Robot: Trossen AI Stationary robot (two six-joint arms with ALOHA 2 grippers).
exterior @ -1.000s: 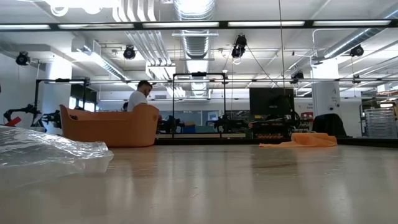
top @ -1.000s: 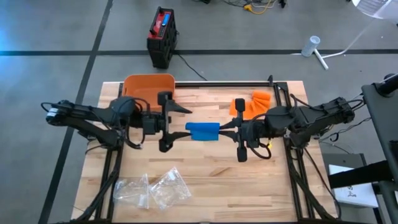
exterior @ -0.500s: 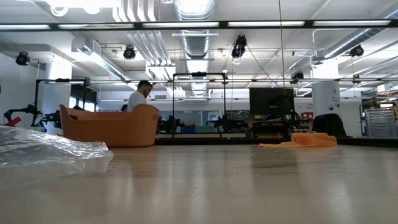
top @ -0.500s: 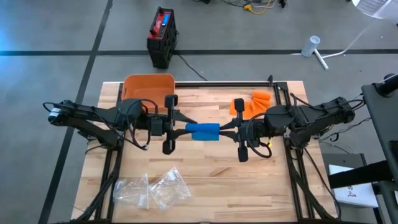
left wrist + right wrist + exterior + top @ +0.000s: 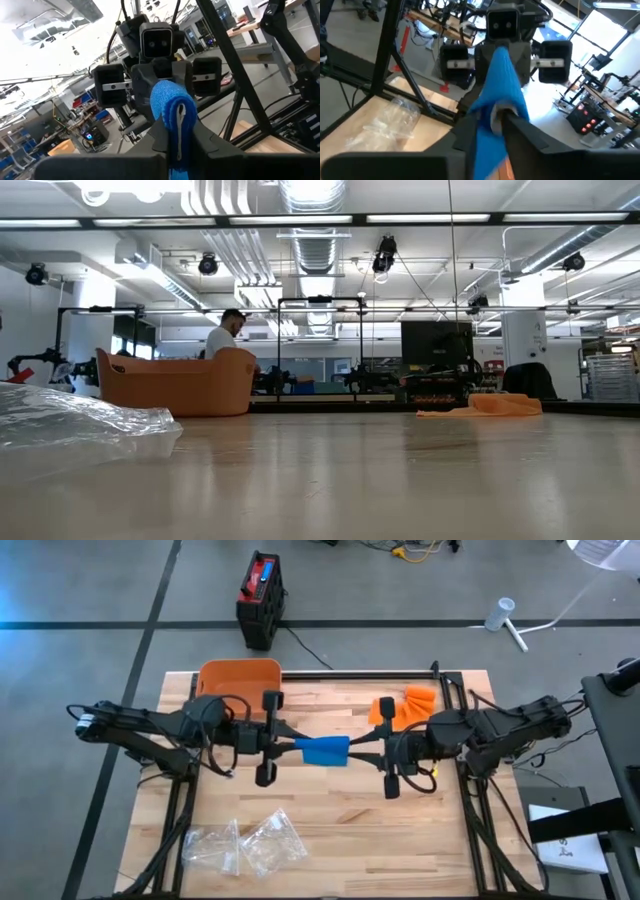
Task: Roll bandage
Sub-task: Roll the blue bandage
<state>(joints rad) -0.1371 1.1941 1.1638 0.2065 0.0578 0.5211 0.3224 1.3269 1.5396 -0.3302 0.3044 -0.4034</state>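
Observation:
A blue bandage [image 5: 323, 750], partly rolled, hangs in the air over the middle of the table, between my two grippers. My left gripper [image 5: 296, 748] reaches in level from the table's left and is shut on the bandage's left end [image 5: 170, 100]. My right gripper [image 5: 356, 748] reaches in level from the right. Its fingers [image 5: 470, 127] stand slightly parted, with the bandage's right end [image 5: 502, 75] between them. The low view shows neither gripper nor the bandage. My left gripper pinches the bandage's left end [image 5: 179, 127] between its two fingers, coming level from the table's left. The rolled part stands out beyond the fingertips. The bandage is lifted clear of the table and lies roughly level. My right gripper has the bandage's right end [image 5: 485, 140] lying between its parted fingers, against one finger. Whether the other finger touches it, I cannot tell.
An orange basket [image 5: 240, 680] stands at the far left of the table and an orange cloth [image 5: 405, 705] lies at the far right. Clear plastic bags [image 5: 245, 845] lie near the front edge. A person [image 5: 222, 335] shows in the room beyond.
My left gripper, wide open a second ago, has shut on the bandage's left end without shifting place. The bandage stays lifted between the two grippers.

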